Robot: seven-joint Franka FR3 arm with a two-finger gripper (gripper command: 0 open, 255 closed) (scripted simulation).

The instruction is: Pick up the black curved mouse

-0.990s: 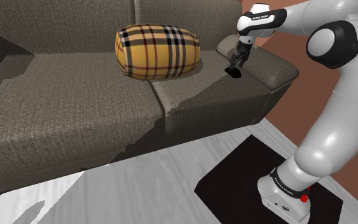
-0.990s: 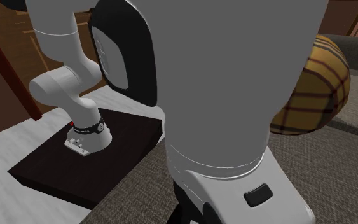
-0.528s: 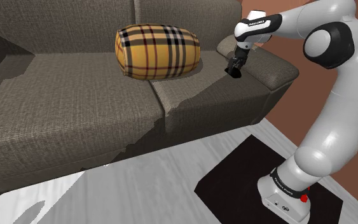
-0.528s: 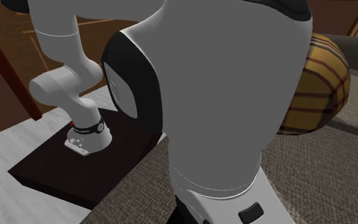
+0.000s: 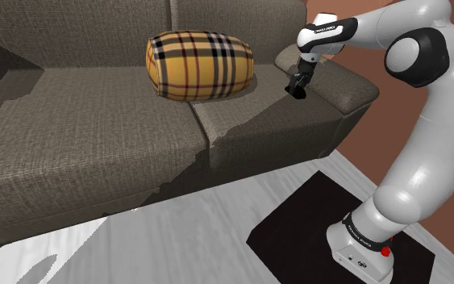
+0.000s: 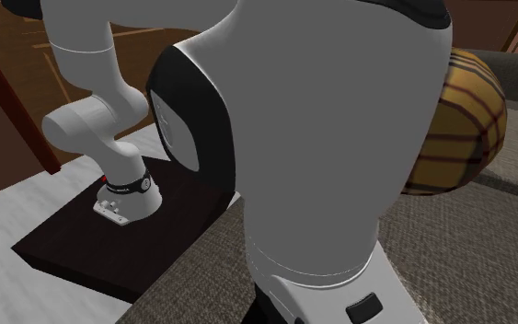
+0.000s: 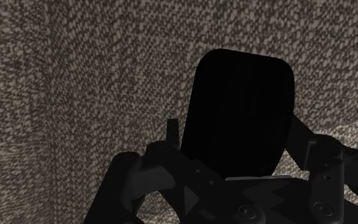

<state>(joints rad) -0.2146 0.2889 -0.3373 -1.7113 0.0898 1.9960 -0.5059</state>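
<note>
Shoulder view, from left: the wide sofa seat (image 5: 80, 137) lies open, and a plaid cushion (image 5: 198, 66) rests against the backrest at centre. At right, my claw (image 5: 298, 89) is clamped on the black mouse (image 7: 238, 114), over the seat's far corner, close beside the armrest's (image 5: 342, 85) inner edge.

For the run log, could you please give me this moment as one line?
claw: shut on mouse | where: by armrest | lift: cannot tell | pillow: apart from claw
</note>
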